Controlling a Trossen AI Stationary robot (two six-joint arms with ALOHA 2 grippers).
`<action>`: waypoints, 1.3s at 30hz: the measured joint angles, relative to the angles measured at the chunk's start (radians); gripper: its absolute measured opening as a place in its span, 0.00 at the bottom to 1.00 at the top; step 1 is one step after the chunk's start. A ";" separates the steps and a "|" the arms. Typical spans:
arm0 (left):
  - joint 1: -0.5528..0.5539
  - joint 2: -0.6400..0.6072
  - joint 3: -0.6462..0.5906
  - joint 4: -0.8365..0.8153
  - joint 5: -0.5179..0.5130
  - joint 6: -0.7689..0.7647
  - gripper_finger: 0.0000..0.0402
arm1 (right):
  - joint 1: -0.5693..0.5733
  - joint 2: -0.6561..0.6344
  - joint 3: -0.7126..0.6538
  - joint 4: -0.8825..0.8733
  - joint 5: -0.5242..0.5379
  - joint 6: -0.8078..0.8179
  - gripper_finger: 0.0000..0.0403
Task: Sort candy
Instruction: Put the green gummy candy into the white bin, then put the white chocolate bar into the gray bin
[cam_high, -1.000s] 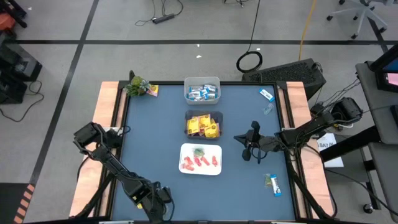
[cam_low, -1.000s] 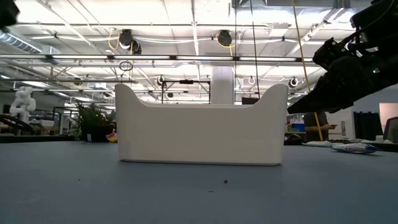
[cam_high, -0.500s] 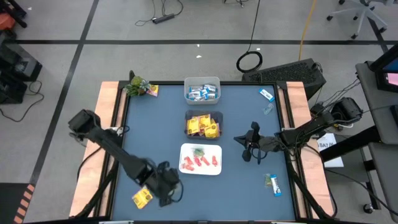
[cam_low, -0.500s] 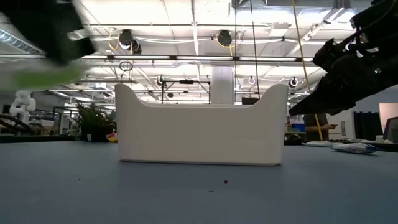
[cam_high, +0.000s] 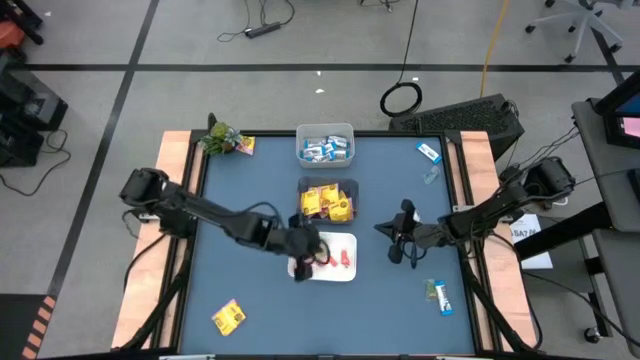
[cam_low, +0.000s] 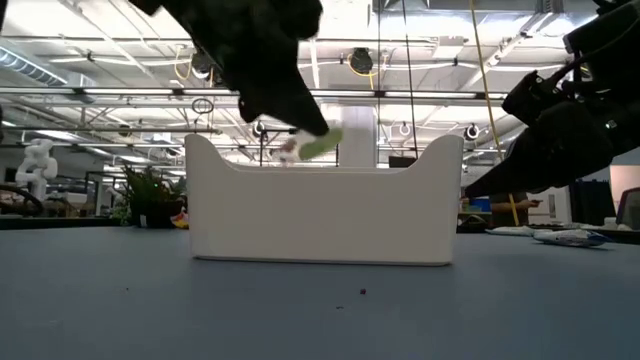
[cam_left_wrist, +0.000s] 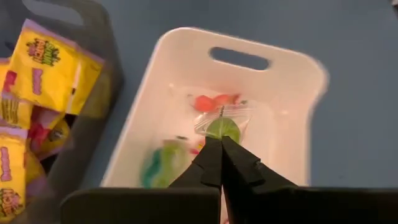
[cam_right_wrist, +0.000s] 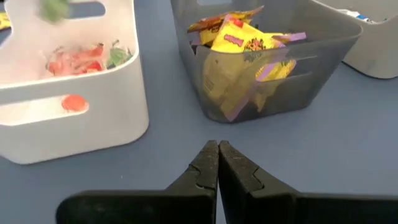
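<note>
My left gripper hangs over the left part of the white bin, shut on a green candy in a clear wrapper. In the low view that candy floats just above the bin's rim. Red and green pieces lie inside the bin. Behind it stand a grey bin of yellow packets and a clear bin of blue-and-white bars. My right gripper waits shut to the right of the white bin, above the table. My left gripper pinches the near edge of the green candy's clear wrapper between its two fingertips. The fingers slant downward from the table's left side. The candy sticks out beyond the tips, lifted clear above the white bin.
Loose candy lies about: a yellow packet at the near left, a blue bar at the near right, two pieces at the far right. A green plant with a yellow packet beside it sits at the far left corner.
My left gripper has swung from the table's near left corner toward the white bin, rising and rolling as it went, with the green candy in its tips. The yellow packet it had stood over now lies uncovered.
</note>
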 joint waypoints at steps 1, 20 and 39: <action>0.018 0.010 0.000 0.000 0.009 0.008 0.00 | 0.000 0.008 0.000 0.014 0.000 0.000 0.00; 0.082 0.062 0.000 -0.060 0.105 0.148 0.31 | -0.040 0.029 0.020 0.143 0.006 -0.105 0.00; 0.126 -0.161 -0.222 0.176 0.085 0.320 0.38 | -0.309 -0.146 0.090 -0.100 0.007 -0.264 0.00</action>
